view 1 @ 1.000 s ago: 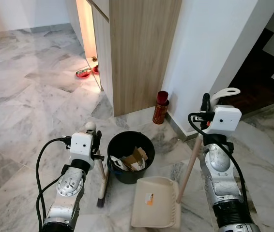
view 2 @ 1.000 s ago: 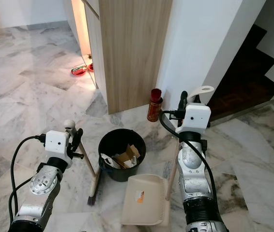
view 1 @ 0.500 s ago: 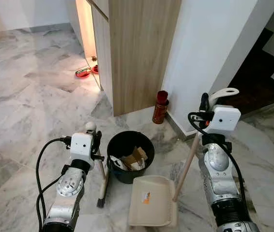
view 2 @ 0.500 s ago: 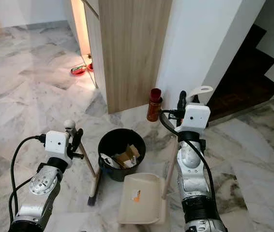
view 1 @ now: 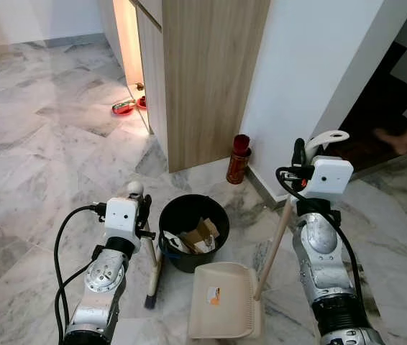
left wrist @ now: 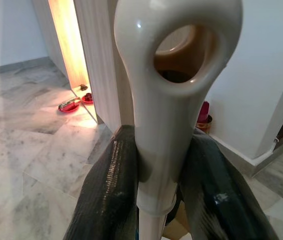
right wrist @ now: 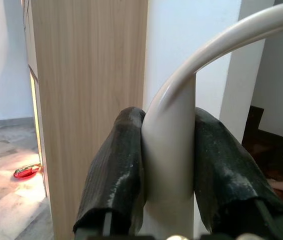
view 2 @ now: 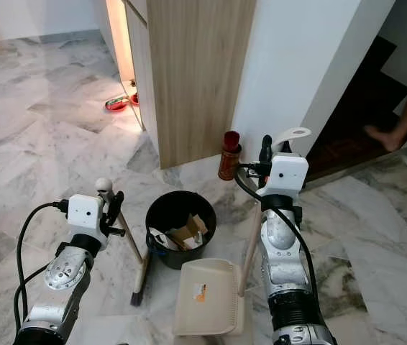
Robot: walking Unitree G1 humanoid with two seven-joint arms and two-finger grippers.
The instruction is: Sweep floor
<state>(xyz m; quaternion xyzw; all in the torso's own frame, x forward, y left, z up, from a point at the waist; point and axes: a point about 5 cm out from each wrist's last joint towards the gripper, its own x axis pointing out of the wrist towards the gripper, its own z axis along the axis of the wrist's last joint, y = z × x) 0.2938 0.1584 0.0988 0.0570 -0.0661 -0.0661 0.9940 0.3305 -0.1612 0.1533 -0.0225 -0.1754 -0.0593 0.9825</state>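
Black round bin (view 1: 193, 231) on the marble floor (view 1: 38, 165), at centre of the head view, holding cardboard scraps (view 1: 202, 235) and crumpled paper; rim open, no lid. At 6 o'clock of the bin, just beside it, cream plastic dustpan (view 1: 225, 300), flat on the floor, smooth scoop with a small orange label, pale wooden handle rising toward 1 o'clock and ending in a curved cream loop. Right hand (view 1: 302, 157) clenched on that handle near the top; black fingers (right wrist: 115, 170) pressed against both sides of the cream grip in the wrist view. At 9 o'clock of the bin, broom (view 1: 150, 269), pale stick upright, dark bristle head on the floor, cream plastic top with a round hanging hole. Left hand (view 1: 143, 208) clenched round the broom top; glossy black fingers (left wrist: 110, 195) flanking the neck below the hole. At 1 o'clock of the bin, red cylindrical can (view 1: 238, 159) standing at the foot of the wood-grain cabinet (view 1: 203, 72) and white wall. At 11 o'clock, far off, red bowls (view 1: 124, 108) in a lit recess. Compared with a second ago: dustpan shifted toward 9 o'clock, handle leaning about the same, right arm drawn nearer the bin; a person's bare foot (view 1: 390, 138) now on the dark stairs at 3 o'clock.
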